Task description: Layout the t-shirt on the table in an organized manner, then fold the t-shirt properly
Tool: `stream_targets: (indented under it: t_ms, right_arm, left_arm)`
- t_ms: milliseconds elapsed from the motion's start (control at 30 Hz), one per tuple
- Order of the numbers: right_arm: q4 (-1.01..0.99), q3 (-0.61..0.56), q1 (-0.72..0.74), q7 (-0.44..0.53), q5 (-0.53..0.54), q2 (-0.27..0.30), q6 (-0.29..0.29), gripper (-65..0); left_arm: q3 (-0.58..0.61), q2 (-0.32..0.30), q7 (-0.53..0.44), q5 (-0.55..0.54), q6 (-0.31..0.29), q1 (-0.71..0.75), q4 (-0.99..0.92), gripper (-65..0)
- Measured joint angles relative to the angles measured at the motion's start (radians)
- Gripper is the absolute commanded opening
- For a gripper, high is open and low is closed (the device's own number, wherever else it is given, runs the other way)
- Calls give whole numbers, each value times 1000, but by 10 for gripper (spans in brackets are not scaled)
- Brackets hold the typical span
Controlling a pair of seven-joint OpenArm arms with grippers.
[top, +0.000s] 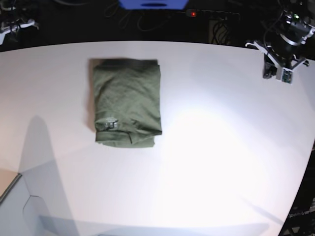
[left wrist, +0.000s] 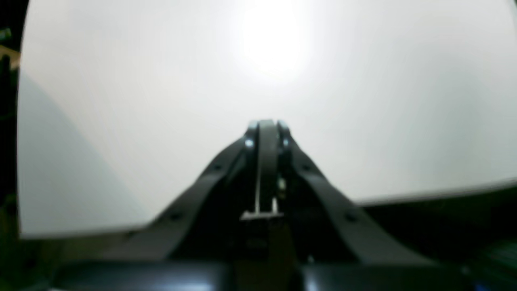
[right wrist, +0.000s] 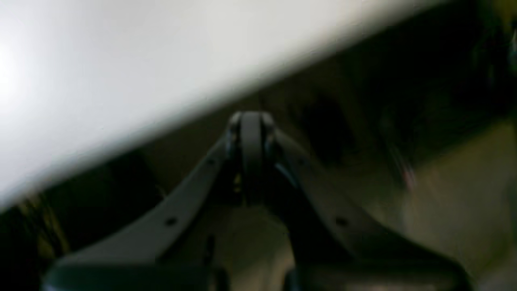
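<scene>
On the white worktop lies one shirt, olive green, folded into a neat upright rectangle and sitting left of centre, nearer the far edge than the near one. It is the only garment there. Nothing touches it; a small tag or seam shows near its lower left corner.

Two arms belong to the rig. From the right wrist view, the right fingers are pressed together with nothing between them, hanging past the worktop's edge over dark, blurred floor. From the left wrist view, the left fingers are likewise pinched closed and empty, poised above bare white surface close to its rim. In the base view one arm shows at the far right corner, well apart from the shirt.

Smooth and glossy, the worktop has a curved edge and carries a bright glare patch right of the shirt. Beyond it the room is dark, with cables and a blue object at the back.
</scene>
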Motion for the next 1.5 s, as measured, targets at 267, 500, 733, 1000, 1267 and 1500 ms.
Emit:
stream_targets:
  t_ms: [267,500,733,1000,1267,1500]
  right_arm:
    - [-34,51,-22,-46,-33,-8,4,-650]
    - [-133,48,-42,-38,-33,-6,4,-650]
    - [-219,45,-33,-12,-18,-2,4,-650]
    - [-481,17,-13,85,-117,31,3,-650]
    - [-936,17,96,359,-329,75,0,-650]
    - [-1370,-124,122,662,-335,184,0,-650]
  left_arm:
    - [59,15,27,14,-1,229,-6,-648]
    - [104,7,-49,14,-3,327,-72,-648]
    - [174,8,-98,163,5,226,-286,-648]
    - [288,4,-487,314,4,91,-835,-648]
    - [291,-50,-711,403,14,-204,-1463,-648]
    - [294,-61,-782,506,182,-355,-1742,-648]
